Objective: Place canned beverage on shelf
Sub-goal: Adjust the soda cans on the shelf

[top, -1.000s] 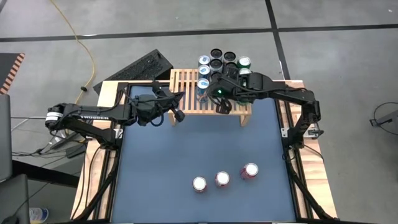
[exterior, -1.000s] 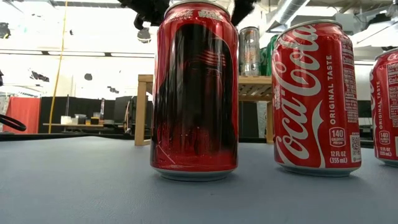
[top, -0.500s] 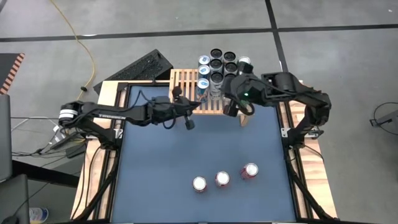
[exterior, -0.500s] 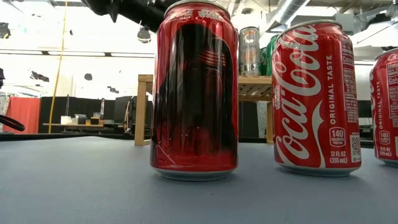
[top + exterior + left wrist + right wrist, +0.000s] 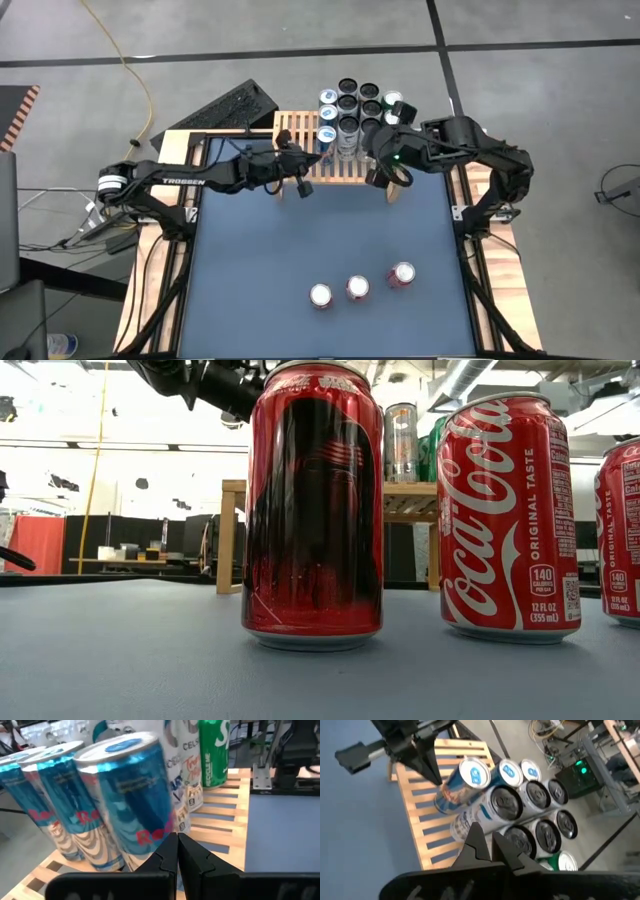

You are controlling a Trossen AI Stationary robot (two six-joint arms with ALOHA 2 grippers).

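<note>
Three red cola cans stood in a loose row at the lower centre of the high view: the left can (image 5: 320, 295), the middle can (image 5: 357, 288) and the right can (image 5: 402, 275), all upright on the dark table mat (image 5: 250, 270) and well apart from the shelf (image 5: 300, 150) at the upper centre. Each would likely be stiff but dentable if squeezed hard, smooth and somewhat slippery, fairly heavy if full; a grip across the mid-body looked safest. A cluster of cans (image 5: 352, 105) already filled the shelf's right part, leaving bare slats on its left. The left gripper (image 5: 300, 186) was clenched on nothing at the shelf's front edge, close to the blue can (image 5: 127, 795). The right gripper (image 5: 383, 178), also closed and empty, hung by the shelf's right end. Both arms crowded the approach to the slats.
</note>
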